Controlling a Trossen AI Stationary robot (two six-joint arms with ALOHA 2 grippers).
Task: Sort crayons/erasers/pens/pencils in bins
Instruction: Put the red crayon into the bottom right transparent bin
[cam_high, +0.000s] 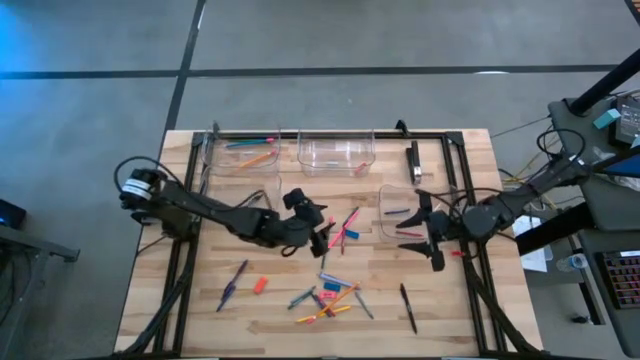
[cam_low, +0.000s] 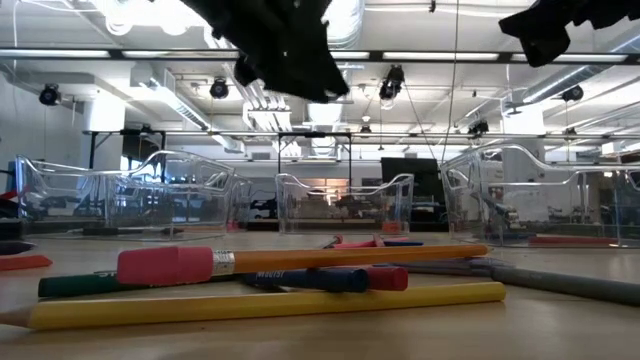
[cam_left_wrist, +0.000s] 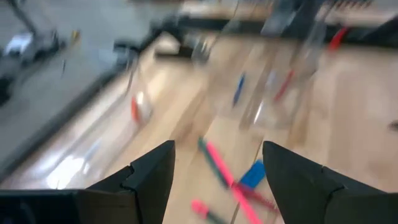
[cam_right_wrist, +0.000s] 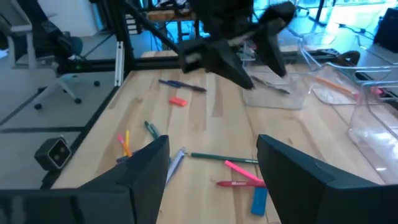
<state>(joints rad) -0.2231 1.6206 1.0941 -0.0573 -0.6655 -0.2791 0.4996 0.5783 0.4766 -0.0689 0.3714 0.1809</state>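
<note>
My left gripper (cam_high: 322, 236) (cam_left_wrist: 217, 180) hovers open over the table's middle, just left of two pink pencils (cam_high: 346, 228) and a blue eraser (cam_left_wrist: 252, 175). My right gripper (cam_high: 418, 238) (cam_right_wrist: 211, 168) hangs open at the right, beside a clear bin (cam_high: 398, 212) holding a blue and a red crayon. Two more clear bins (cam_high: 240, 152) (cam_high: 336, 152) stand along the far edge; the left one holds pencils. Loose pencils, crayons and pens (cam_high: 325, 296) lie flat in a heap near the near edge. Both grippers are empty.
A black pen (cam_high: 408, 307) lies near the near right corner, and a purple stick (cam_high: 232, 283) and a red eraser (cam_high: 260, 285) at the near left. A black metal fixture (cam_high: 414, 160) sits on the frame at the far right. Black rails run along the table's edges.
</note>
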